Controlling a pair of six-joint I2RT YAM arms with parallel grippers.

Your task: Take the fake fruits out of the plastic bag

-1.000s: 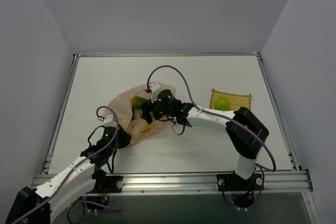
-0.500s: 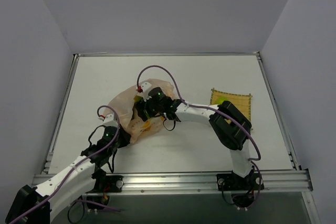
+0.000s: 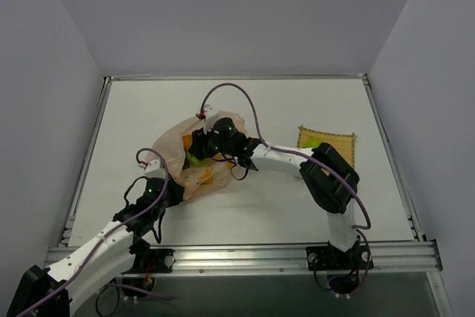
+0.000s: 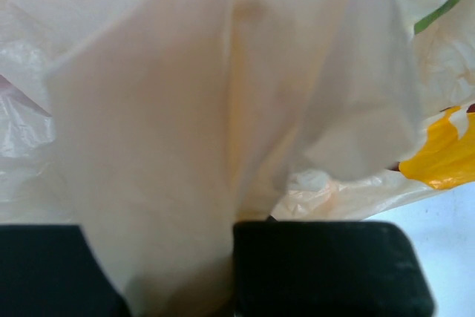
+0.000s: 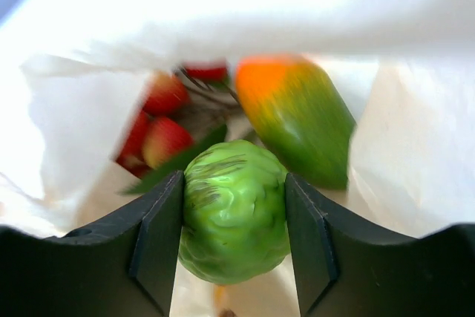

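Observation:
The plastic bag lies crumpled left of the table's middle, its mouth facing right. My right gripper is inside the mouth. In the right wrist view it is shut on a round light-green fruit, with both fingers against its sides. Behind that fruit lie the green-and-orange oval fruit and the cluster of small red fruits. My left gripper is shut on a fold of the bag at its near left edge, and the plastic runs down between the fingers.
A square yellow woven mat lies at the right, partly under my right arm's elbow, with a bit of light green showing on it. The white table ends at a metal rail in front, and grey walls stand on three sides.
My right gripper has moved left and slightly away, deeper into the bag's mouth, and green now shows at its tip. The left gripper has kept its hold on the bag.

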